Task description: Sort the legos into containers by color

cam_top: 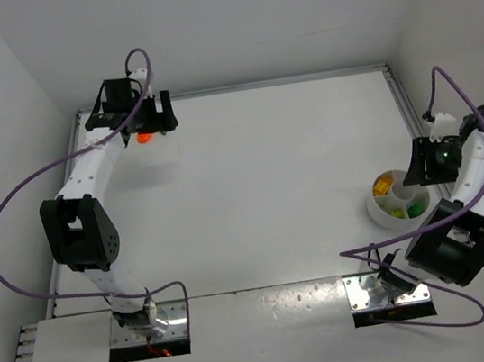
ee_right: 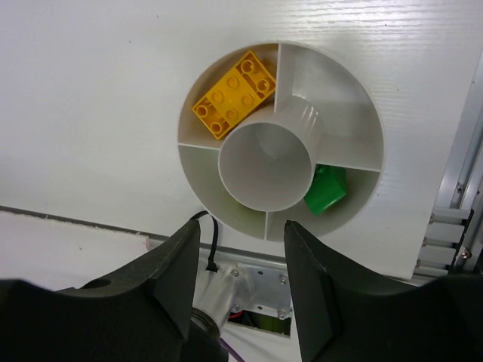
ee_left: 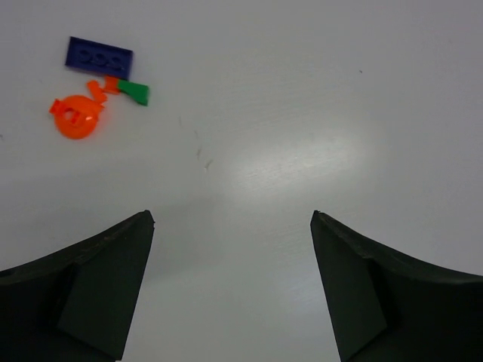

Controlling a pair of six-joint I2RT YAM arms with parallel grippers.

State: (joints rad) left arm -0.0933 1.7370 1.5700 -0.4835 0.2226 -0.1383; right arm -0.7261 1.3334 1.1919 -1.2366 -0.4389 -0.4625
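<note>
From above you get only an orange lego [cam_top: 144, 137] as a speck. Your left wrist view adds a blue lego [ee_left: 99, 57], long axis left-right and slightly tilted, and a green lego [ee_left: 136, 93] on the surface [ee_left: 317, 98], beyond the wide, empty left pincer [ee_left: 232, 219]. The right pincer [ee_right: 241, 230], jaws apart and empty, hangs over the dish [ee_right: 339, 90]. There a yellow lego [ee_right: 234, 94] lies diagonally in the upper-left compartment.

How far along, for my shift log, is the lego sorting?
Done: a yellow brick and a green brick lie in separate compartments of the white dish. In hand: nothing; the left gripper and right gripper are open and empty. Left: a blue plate, orange piece and small green piece on the table.
</note>
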